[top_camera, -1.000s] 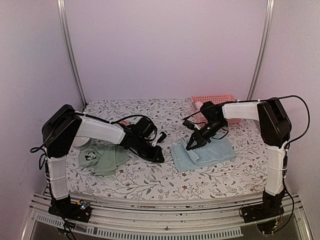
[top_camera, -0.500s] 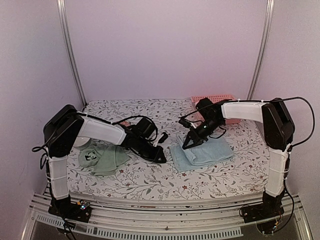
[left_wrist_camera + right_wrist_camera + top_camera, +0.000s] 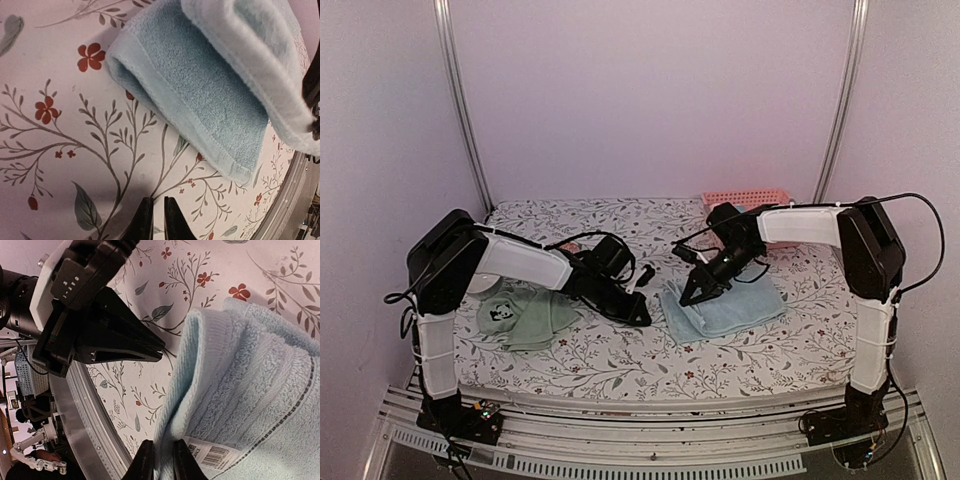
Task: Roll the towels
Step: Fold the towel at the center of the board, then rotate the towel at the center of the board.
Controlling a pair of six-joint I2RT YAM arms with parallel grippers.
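Note:
A light blue towel (image 3: 725,308) lies folded right of the table's middle. It also shows in the left wrist view (image 3: 200,85) and the right wrist view (image 3: 250,380). My right gripper (image 3: 688,297) is slightly open around the light blue towel's folded edge near its left end, with cloth between the fingers (image 3: 161,460). My left gripper (image 3: 642,318) is shut and empty, its tips (image 3: 154,222) on the tablecloth just left of the blue towel. A green towel (image 3: 525,315) with a panda print lies crumpled at the left.
A pink perforated basket (image 3: 748,200) stands at the back right. The flowered tablecloth (image 3: 620,370) covers the table. A metal rail (image 3: 640,445) runs along the near edge.
My right gripper has moved left and a little forward, pulling the folded part of the blue towel over toward its left end. The left arm has barely moved.

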